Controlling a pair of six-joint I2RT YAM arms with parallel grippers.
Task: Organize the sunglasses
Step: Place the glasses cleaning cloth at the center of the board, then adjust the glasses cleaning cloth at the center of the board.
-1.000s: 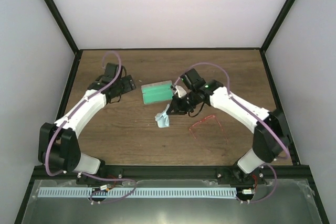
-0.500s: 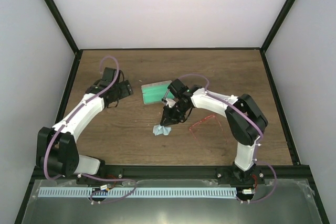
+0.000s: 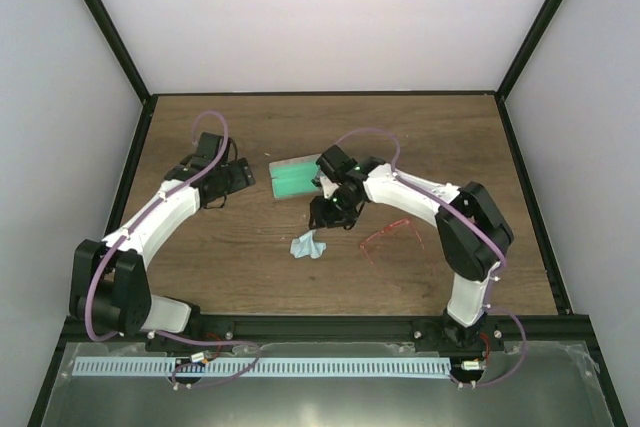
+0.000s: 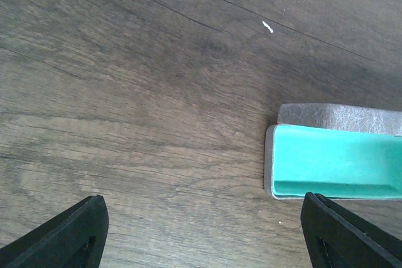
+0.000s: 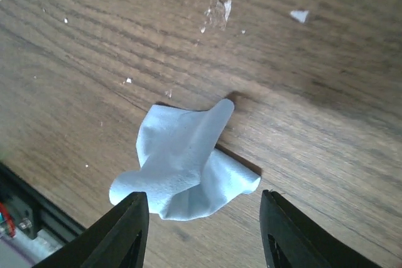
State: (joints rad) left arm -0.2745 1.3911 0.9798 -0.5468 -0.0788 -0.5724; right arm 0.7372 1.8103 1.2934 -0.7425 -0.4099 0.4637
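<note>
The sunglasses [image 3: 391, 238], thin red wire frame, lie on the wooden table right of centre, beside the right arm. A grey case with green lining [image 3: 296, 179] lies open at mid table; its left end shows in the left wrist view [image 4: 333, 160]. A crumpled light-blue cloth [image 3: 308, 245] lies loose on the wood below the case. My right gripper [image 3: 326, 213] hangs just above and beyond the cloth [image 5: 185, 161], jaws open with nothing between them. My left gripper [image 3: 240, 177] stands wide open left of the case, over bare wood.
Dark frame rails [image 3: 130, 162] border the table on both sides and along the near edge. White walls close the back. Small white flecks [image 5: 221, 9] dot the wood.
My right gripper was shut on the cloth and carried it toward the near left; it has now opened and the cloth lies free on the table. The left arm shifted slightly.
</note>
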